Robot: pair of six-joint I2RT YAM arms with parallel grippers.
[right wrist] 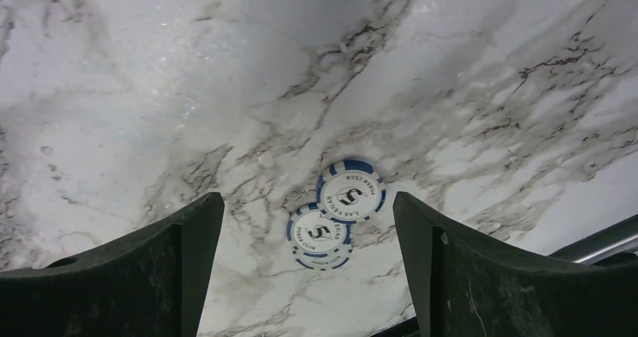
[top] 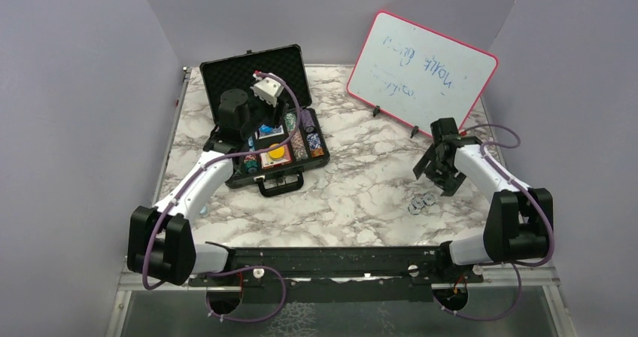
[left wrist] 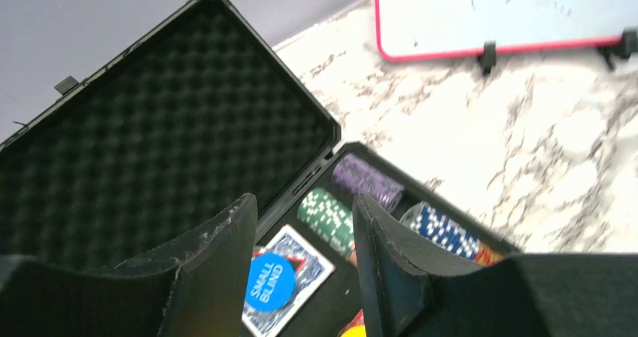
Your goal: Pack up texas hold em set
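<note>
My left end effector [left wrist: 303,205] hangs over the open case [left wrist: 150,149], jaws partly spread — nothing held. My right end effector [right wrist: 306,201] stands wide and empty above three chips [right wrist: 350,194].

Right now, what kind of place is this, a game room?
Probably a robot lab booth: plain grey walls box in a marble-look table, with a left arm and right arm bolted at its near edge.

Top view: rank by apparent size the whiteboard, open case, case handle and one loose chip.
Whiteboard and open case: about alike, and the case is partly hidden by the left arm, so unranked.
Then the case handle.
Smallest: loose chip.
</note>
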